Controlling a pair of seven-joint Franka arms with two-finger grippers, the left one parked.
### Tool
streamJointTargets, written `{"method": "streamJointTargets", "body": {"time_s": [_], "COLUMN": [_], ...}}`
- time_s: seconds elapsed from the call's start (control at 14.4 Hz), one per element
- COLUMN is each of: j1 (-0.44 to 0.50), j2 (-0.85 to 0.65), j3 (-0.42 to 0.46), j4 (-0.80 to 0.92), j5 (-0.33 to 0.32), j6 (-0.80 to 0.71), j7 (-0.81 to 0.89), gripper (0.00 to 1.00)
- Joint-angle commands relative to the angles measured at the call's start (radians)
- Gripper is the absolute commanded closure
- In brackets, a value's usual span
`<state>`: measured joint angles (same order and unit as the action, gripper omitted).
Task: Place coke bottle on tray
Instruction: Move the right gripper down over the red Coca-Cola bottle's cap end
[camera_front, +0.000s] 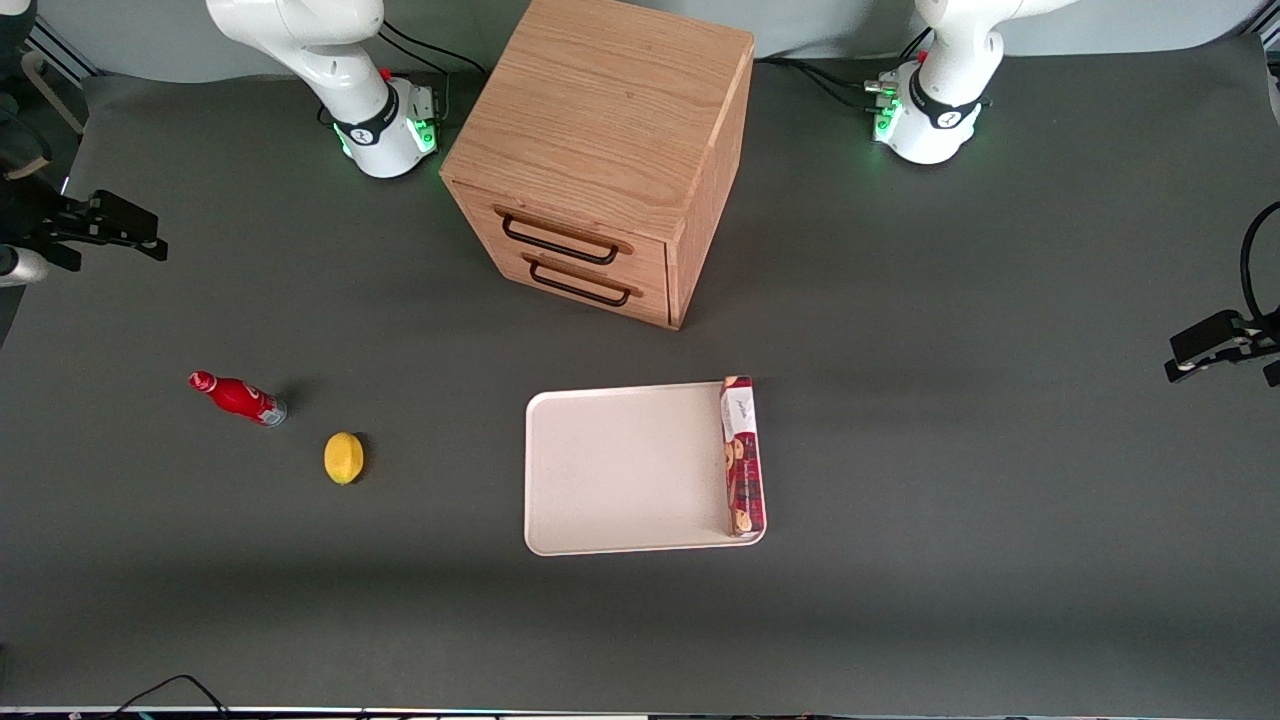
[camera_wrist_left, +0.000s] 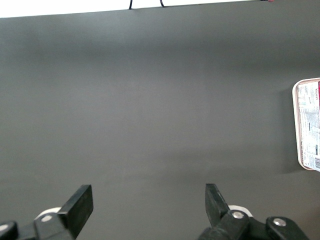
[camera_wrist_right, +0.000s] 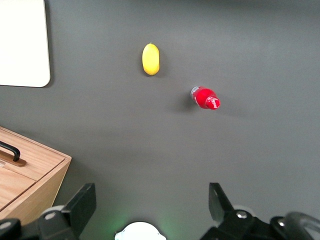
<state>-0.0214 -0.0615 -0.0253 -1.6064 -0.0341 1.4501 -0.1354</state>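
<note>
- One coke bottle (camera_front: 238, 397), standing upright on the table.
- One yellow lemon-like fruit (camera_front: 344, 458).
- One cream-white tray (camera_front: 620, 470).
- One long red cookie box (camera_front: 741, 455), lying on the tray.
- One wooden cabinet (camera_front: 610, 150) with two drawers, each with one dark handle.
- One working gripper (camera_front: 95, 235), held above the table at the working arm's end, its two fingers spread apart.

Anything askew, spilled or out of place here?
Nothing spilled or damaged. The cookie box stands on edge along the tray rim. The bottle stands upright beside the lemon. The open gripper hangs high above the table.
</note>
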Motion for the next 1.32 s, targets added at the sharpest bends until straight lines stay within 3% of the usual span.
{"method": "streamJointTargets", "body": {"time_s": [0.0,0.28,0.42,0.62,0.97,1.25], "j1": [0.005,0.000,-0.012,-0.012,-0.015,-0.015], "j2": [0.032,0.043,0.086,0.100,0.123,0.207], "j3": [-0.001,-0.015,-0.071,-0.174,-0.177,-0.177], "j4": [0.060,0.060,0.034,-0.157,-0.458,-0.532], "j5": [-0.020,-0.021,-0.055,-0.050,-0.049,-0.049], "j6": [-0.043,-0.043,-0.022,0.213,0.629,0.832], "j7": [0.020,-0.013,-0.160,-0.252,-0.256,-0.254], "gripper": [0.00,0.00,0.00,0.00,0.00,0.00]}}
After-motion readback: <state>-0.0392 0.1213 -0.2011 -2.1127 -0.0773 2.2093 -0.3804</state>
